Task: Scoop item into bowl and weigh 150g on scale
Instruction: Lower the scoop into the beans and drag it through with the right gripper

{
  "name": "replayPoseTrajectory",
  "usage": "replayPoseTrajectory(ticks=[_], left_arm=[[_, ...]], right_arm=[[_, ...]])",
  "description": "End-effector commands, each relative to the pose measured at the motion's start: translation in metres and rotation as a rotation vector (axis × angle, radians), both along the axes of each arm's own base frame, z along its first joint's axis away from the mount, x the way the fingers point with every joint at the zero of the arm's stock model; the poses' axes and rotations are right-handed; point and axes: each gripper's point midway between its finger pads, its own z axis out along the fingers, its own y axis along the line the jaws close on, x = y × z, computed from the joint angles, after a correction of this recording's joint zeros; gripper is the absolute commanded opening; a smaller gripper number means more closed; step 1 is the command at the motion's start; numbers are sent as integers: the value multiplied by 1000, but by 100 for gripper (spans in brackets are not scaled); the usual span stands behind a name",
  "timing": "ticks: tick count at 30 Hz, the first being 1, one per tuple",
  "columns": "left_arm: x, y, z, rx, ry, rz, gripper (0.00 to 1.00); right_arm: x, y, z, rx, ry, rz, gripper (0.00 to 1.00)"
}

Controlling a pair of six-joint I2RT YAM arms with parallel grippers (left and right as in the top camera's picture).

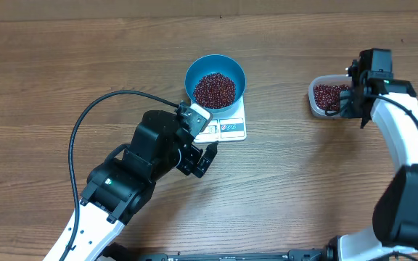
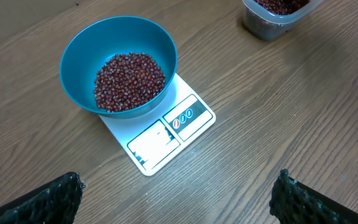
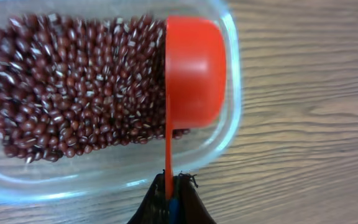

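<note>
Right wrist: red scoop (image 3: 194, 71) is clamped by right gripper (image 3: 169, 193) in tub (image 3: 104, 180) of beans (image 3: 73, 87), right of the scale (image 2: 166, 140); bowl (image 2: 79, 56) is set on scale, left gripper (image 2: 176, 202) is held wide open, empty, nr it; small scoops are advised.

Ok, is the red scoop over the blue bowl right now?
No, the red scoop is down in the clear tub, against the beans, its handle pinched by the right gripper.

scoop (image 3: 194, 71): red, on edge, over the tub's right end
tub (image 3: 232, 134): clear, holds beans (image 3: 73, 93)
right gripper (image 3: 169, 190): clamped on scoop handle
scoop inside: apparently faces away
</note>
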Motion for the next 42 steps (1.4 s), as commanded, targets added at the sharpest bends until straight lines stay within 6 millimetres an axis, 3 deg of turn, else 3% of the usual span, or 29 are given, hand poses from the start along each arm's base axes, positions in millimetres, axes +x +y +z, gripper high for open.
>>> replayPoseTrajectory(ticks=[1, 9, 18, 26, 31, 42], left_arm=[[0, -1, -4, 11, 2, -16, 99], [0, 0, -4, 11, 2, -16, 100], [0, 0, -4, 11, 3, -16, 99], [0, 0, -4, 11, 3, -16, 100], [0, 0, -4, 11, 2, -16, 99], [0, 0, -4, 11, 3, -16, 100]], right_arm=[[-4, -4, -12, -8, 37, -12, 4], [-5, -3, -18, 0, 54, -10, 4], [2, 34, -23, 209, 24, 61, 4], [-1, 38, -24, 231, 37, 71, 4], [-1, 55, -24, 304, 42, 161, 4], [-6, 68, -24, 368, 58, 221, 4]])
